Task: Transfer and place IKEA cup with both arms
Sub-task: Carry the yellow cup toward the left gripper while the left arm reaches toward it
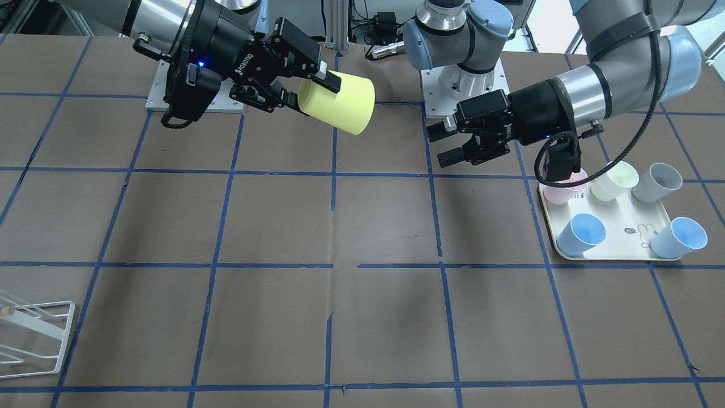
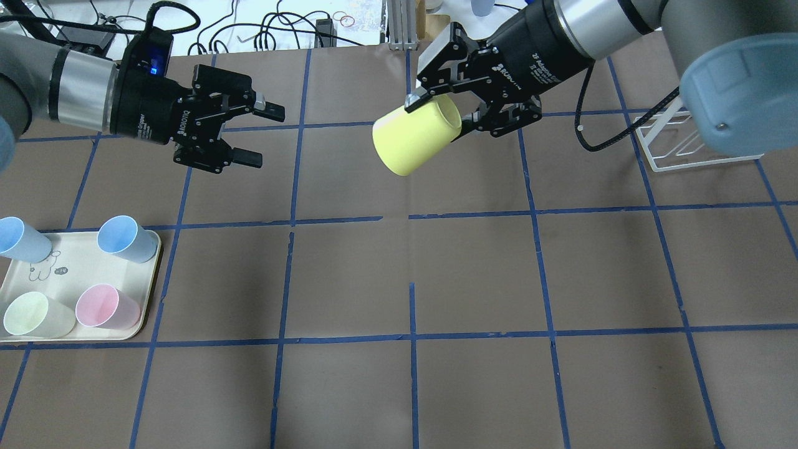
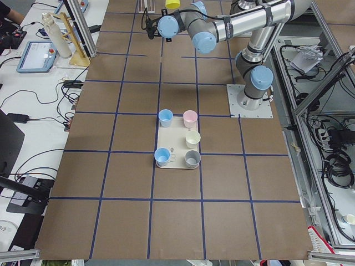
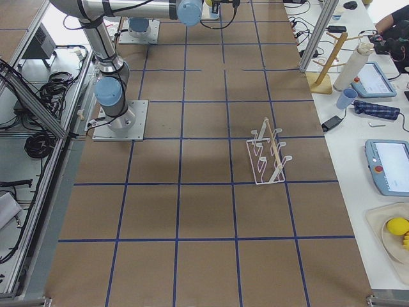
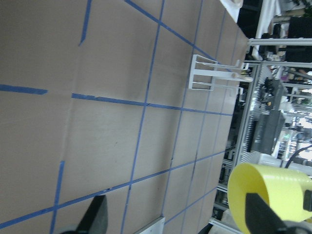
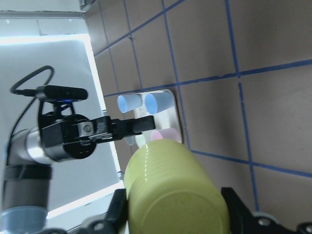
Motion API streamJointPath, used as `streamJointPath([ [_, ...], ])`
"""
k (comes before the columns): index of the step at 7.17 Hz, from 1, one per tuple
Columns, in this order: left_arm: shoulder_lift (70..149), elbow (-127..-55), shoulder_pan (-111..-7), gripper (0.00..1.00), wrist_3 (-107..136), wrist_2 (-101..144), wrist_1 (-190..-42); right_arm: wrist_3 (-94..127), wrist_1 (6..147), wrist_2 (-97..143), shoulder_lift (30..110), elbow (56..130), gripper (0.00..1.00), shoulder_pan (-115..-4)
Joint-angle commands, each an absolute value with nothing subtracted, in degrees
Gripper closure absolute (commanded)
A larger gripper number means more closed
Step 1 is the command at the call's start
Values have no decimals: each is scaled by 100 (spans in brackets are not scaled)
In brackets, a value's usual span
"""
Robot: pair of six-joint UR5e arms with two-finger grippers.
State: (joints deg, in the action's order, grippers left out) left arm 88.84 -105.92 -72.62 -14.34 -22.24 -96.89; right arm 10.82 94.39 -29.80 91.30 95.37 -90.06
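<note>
White wire rack sits at the near table corner. Farther back, the tray carries five pastel cups. Beyond, the left gripper hangs with fingers spread, apart from the IKEA cup, which the right gripper clamps sideways in mid-air.

I'm getting bright, even light from above. The brown table reads flat, with only soft, diffuse shadows pooled under the arms in the front-facing and overhead views. The silver tube of the left arm carries a mild sheen. In the right wrist view a band at the left is blown out to white. The IKEA cup, close to the lens, looks soft, with pale glints along its wall. In the left wrist view the dark fingers at the bottom edge are out of focus, and the far background on the right glares.
</note>
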Motion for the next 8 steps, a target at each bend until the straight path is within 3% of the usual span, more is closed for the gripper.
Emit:
streamJointPath([
  [1, 8877, -10976, -7251, 0, -1441, -1171, -9703, 1011, 9421, -1492, 9114, 10113, 100, -8833],
  [3, 8781, -11082, -7303, 0, -1433, -976, -9729, 1002, 9431, -723, 9062, 10449, 100, -8824],
  [8, 8315, -11434, -7594, 0, -1415, -984, -9878, 993, 9413, -448, 8771, 10494, 100, -8877],
])
